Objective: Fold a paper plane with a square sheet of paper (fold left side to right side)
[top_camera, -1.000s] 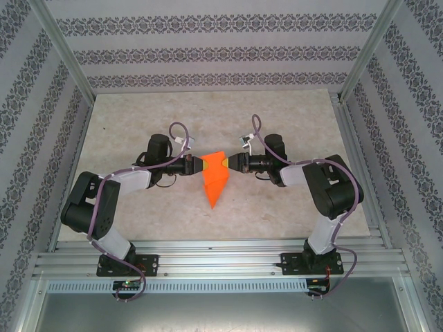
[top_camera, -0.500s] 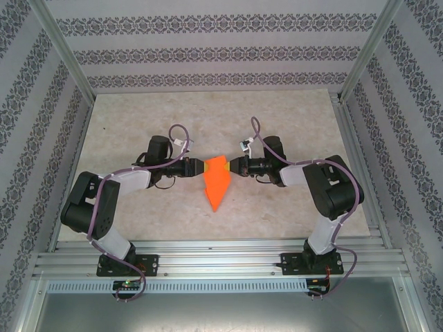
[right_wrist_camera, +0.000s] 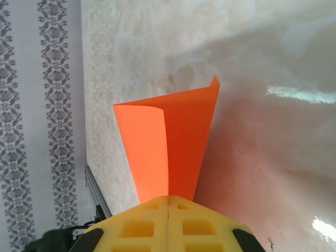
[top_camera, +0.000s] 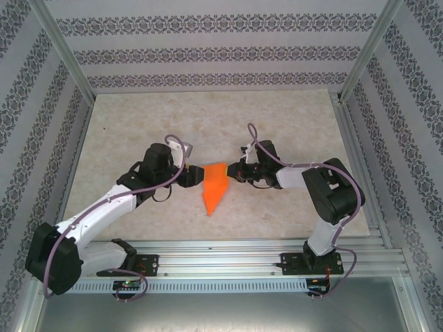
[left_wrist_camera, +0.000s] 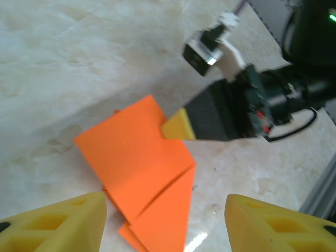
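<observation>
Centre of the overhead frame: paper plane, an orange wedge over the pale table, wide end up, tip pointing to the lower edge. Right gripper clenched on its upper right corner; right wrist view shows yellow fingers pressed together at bottom centre, paper rising from between them. Left gripper released, just beside the plane's left edge; its fingers sit spread at the lower corners.
</observation>
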Robot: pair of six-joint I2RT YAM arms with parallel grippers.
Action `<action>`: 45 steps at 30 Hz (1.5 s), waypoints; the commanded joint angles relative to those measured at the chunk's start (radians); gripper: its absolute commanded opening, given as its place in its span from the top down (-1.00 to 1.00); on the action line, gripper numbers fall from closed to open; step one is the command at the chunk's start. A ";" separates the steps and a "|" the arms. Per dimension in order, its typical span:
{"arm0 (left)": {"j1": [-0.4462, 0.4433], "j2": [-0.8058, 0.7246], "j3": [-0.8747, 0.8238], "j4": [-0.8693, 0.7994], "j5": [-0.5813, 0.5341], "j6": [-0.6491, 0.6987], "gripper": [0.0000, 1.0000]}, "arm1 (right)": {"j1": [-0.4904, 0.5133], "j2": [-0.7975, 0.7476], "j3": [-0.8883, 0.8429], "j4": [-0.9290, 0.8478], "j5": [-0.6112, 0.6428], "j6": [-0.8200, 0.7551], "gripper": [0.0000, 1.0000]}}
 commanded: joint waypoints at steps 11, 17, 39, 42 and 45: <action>-0.349 0.262 0.056 -0.078 -0.388 -0.009 -0.24 | 0.027 -0.035 0.064 -0.124 0.079 0.096 1.00; -0.369 0.367 0.101 -0.088 -0.439 -0.025 -0.20 | 0.030 -0.035 0.082 -0.161 0.084 0.083 1.00; -0.372 0.521 0.138 -0.093 -0.489 -0.050 0.27 | 0.052 0.020 0.123 -0.198 0.096 0.071 0.99; -0.372 0.531 0.140 -0.095 -0.490 -0.053 0.34 | 0.052 0.022 0.126 -0.204 0.096 0.068 0.99; -0.371 0.535 0.140 -0.094 -0.494 -0.060 0.43 | 0.052 0.023 0.129 -0.219 0.097 0.057 0.95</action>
